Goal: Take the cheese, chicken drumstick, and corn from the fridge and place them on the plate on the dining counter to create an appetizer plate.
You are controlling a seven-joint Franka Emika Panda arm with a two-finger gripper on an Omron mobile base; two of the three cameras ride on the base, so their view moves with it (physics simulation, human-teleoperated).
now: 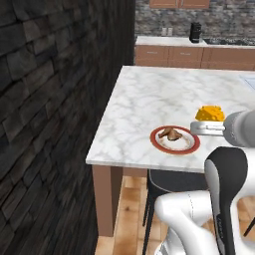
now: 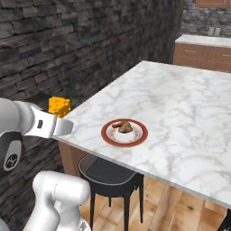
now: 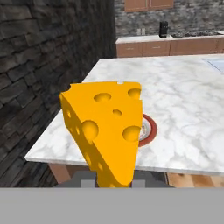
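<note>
Now the claw [image 3: 113,183] is shut tight on the cheese [image 3: 105,129], holding it up in the air near the counter [image 1: 164,99]. The drumstick [image 1: 170,133] sits on the plate [image 1: 158,144]. Next, I think, the cheese must go over beside it.

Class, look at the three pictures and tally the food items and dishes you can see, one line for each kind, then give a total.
Cheese: 1, held in the jaws
Chicken drumstick: 1, on the plate
Plate: 1, on the dining counter
Total: 3
</note>
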